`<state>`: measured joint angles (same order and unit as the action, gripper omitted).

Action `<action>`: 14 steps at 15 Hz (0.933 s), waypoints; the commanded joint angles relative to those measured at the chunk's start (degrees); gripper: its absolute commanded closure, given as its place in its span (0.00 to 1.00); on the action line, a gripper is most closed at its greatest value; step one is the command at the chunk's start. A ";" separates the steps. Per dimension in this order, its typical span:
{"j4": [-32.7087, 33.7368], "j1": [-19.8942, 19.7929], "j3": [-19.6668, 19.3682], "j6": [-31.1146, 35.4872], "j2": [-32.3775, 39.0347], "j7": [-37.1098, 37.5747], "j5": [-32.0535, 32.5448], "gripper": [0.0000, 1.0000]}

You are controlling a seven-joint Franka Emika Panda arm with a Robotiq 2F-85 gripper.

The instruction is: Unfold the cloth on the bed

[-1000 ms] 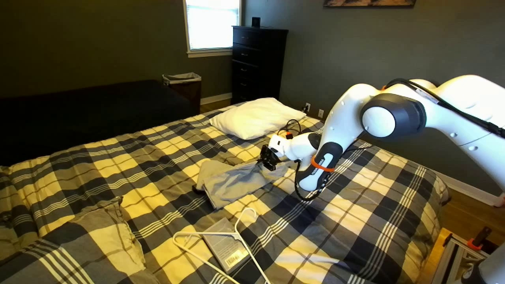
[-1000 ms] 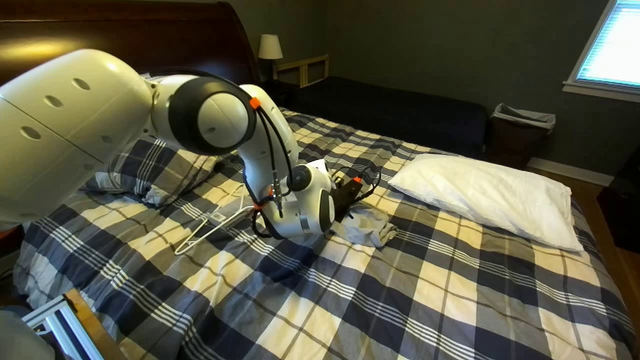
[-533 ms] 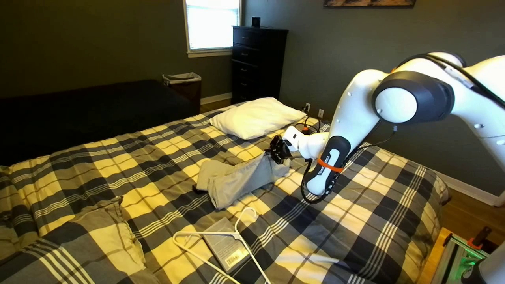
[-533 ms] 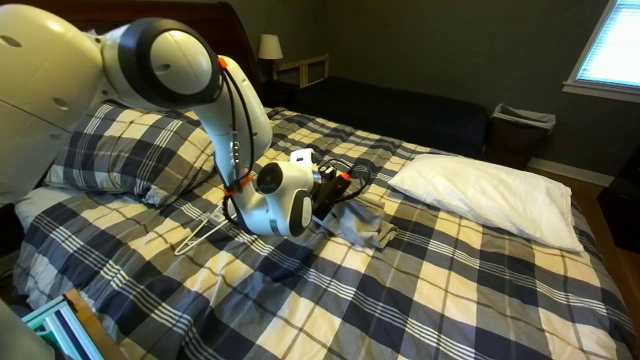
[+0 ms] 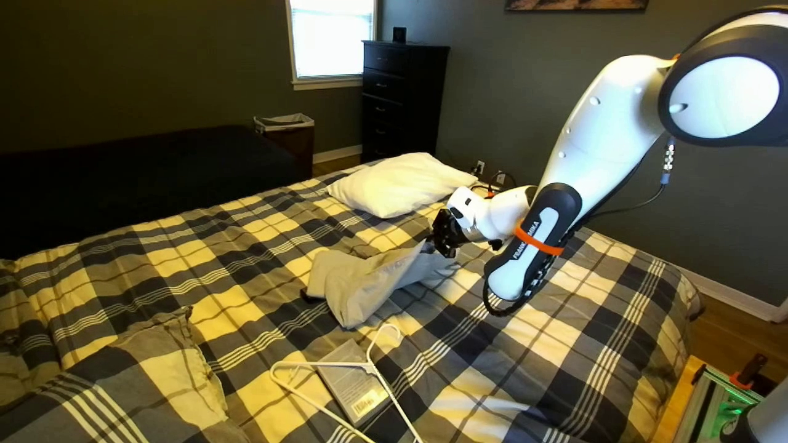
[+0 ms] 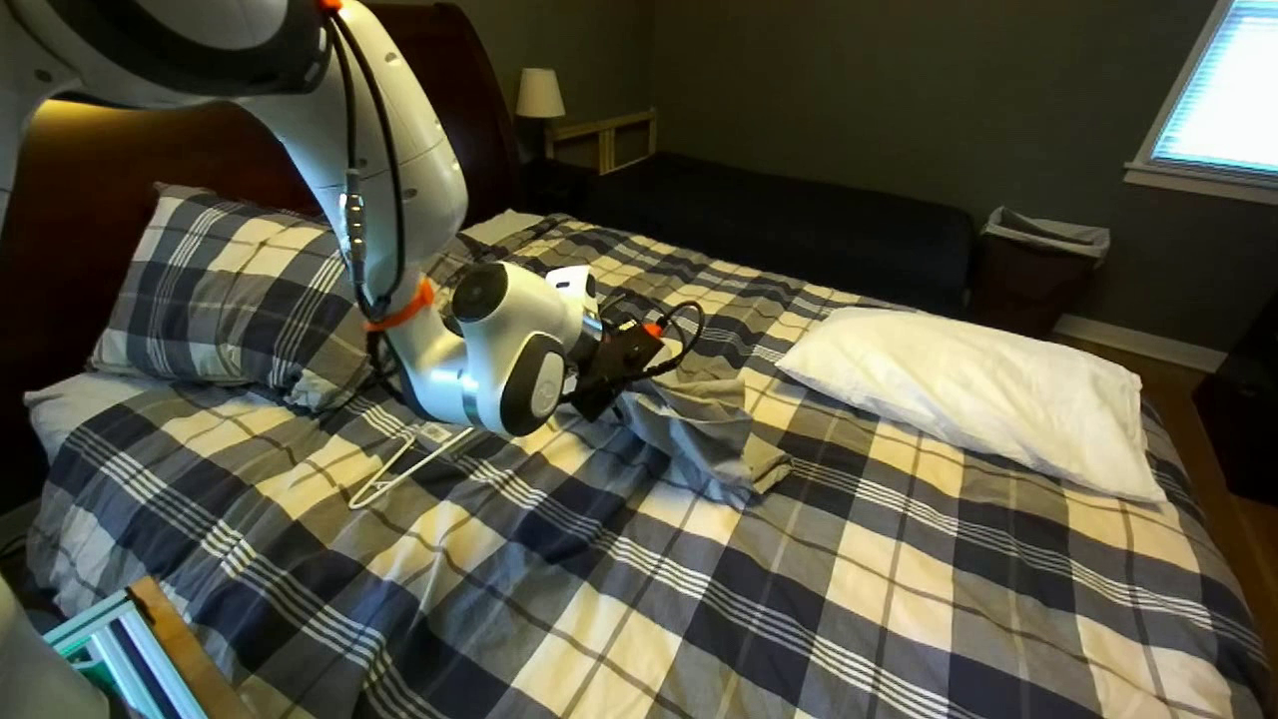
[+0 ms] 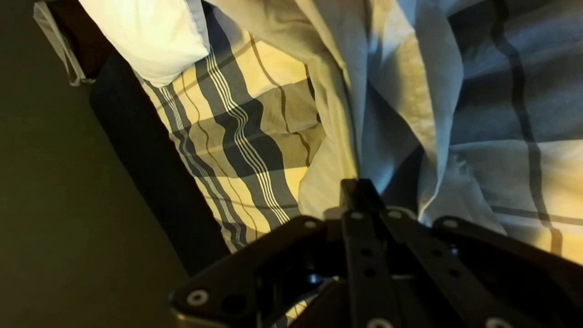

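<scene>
So the gripper (image 7: 360, 186) is pinching a raised edge of the grey cloth (image 5: 368, 284), with the rest lying rumpled on the plaid bed (image 5: 569, 369). Over past the white pillow (image 6: 968, 394) there's a brown bin (image 6: 1030, 280) with a pale liner (image 6: 1053, 234) in it, can't really see how full tbh.

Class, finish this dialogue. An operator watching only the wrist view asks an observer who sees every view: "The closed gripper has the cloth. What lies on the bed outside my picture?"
Observer: A white hanger lies on the bed, near the cloth but not touching it.
Operator: Is the hanger by itself?
Observer: No, it lies partly over a flat grey package.
Operator: And towards the head of the bed?
Observer: A plaid pillow rests in front of the headboard.
</scene>
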<state>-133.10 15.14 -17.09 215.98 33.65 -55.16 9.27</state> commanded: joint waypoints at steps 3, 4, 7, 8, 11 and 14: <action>2.77 -3.24 3.67 -5.52 1.54 0.35 1.63 1.00; 2.79 -3.97 4.64 -8.78 1.72 0.66 2.98 1.00; 2.67 -4.41 6.02 -18.79 2.33 0.83 5.34 1.00; 2.59 -3.80 5.57 -21.71 2.70 0.74 5.65 1.00; 2.31 -2.84 4.23 -27.79 3.75 1.29 7.62 1.00; 0.07 -1.46 0.87 -25.46 4.64 1.62 9.47 0.72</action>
<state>-131.23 12.07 -12.71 188.98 37.29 -54.98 16.42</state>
